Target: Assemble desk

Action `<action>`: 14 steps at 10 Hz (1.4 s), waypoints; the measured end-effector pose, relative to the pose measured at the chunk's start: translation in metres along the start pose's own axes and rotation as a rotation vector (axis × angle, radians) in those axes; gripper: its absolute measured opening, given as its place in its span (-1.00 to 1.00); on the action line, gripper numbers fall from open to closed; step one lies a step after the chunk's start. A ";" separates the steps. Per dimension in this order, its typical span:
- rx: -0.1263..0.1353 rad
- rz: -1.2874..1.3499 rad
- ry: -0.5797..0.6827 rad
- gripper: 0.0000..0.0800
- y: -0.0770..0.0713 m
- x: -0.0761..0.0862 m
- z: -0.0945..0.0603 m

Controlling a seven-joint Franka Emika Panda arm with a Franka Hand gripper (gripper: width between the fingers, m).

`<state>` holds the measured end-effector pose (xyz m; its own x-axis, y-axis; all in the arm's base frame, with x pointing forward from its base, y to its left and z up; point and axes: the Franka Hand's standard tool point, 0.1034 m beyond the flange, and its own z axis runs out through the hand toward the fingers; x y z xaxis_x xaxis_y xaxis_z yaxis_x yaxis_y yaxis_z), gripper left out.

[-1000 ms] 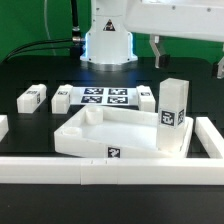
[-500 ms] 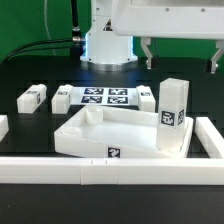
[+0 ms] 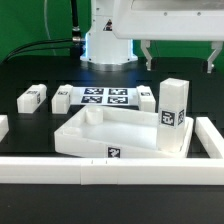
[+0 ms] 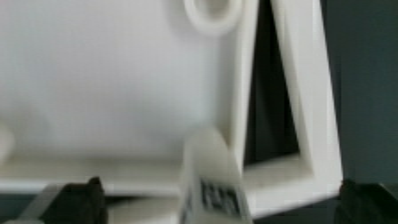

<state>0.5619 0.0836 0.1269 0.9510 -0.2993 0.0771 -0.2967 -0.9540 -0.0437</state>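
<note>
Leg (image 3: 172, 113) upright at desk top (image 3: 88, 146) corner; border wall (image 3: 40, 166) alongside.

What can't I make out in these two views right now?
Upright leg: whether it sits fully in the desk top corner; its base is hidden by the rim in the exterior view.
Wrist view: blurred close-up, leg's tag unreadable.
White piece: cut off by the exterior view's left edge.
End effector: body cropped by that view's top edge.
</note>
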 end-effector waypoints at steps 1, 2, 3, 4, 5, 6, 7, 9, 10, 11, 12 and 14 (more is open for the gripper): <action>0.004 -0.004 0.012 0.62 0.005 -0.016 0.008; 0.004 -0.006 0.016 0.62 0.006 -0.021 0.013; 0.004 -0.006 0.017 0.62 0.006 -0.019 0.012; 0.004 -0.006 0.017 0.62 0.006 -0.019 0.013; 0.004 -0.006 0.016 0.62 0.006 -0.020 0.013; 0.004 -0.005 0.018 0.62 0.007 -0.020 0.014; 0.030 0.034 0.061 0.62 0.013 -0.028 0.022; 0.023 0.047 0.068 0.62 0.040 -0.074 0.051; 0.016 0.040 0.069 0.62 0.043 -0.077 0.059; 0.012 0.044 0.033 0.62 0.042 -0.075 0.057; 0.016 0.043 0.047 0.62 0.041 -0.072 0.056; -0.001 0.027 -0.040 0.62 0.046 -0.077 0.058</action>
<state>0.4802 0.0640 0.0613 0.9455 -0.3235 0.0364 -0.3219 -0.9458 -0.0438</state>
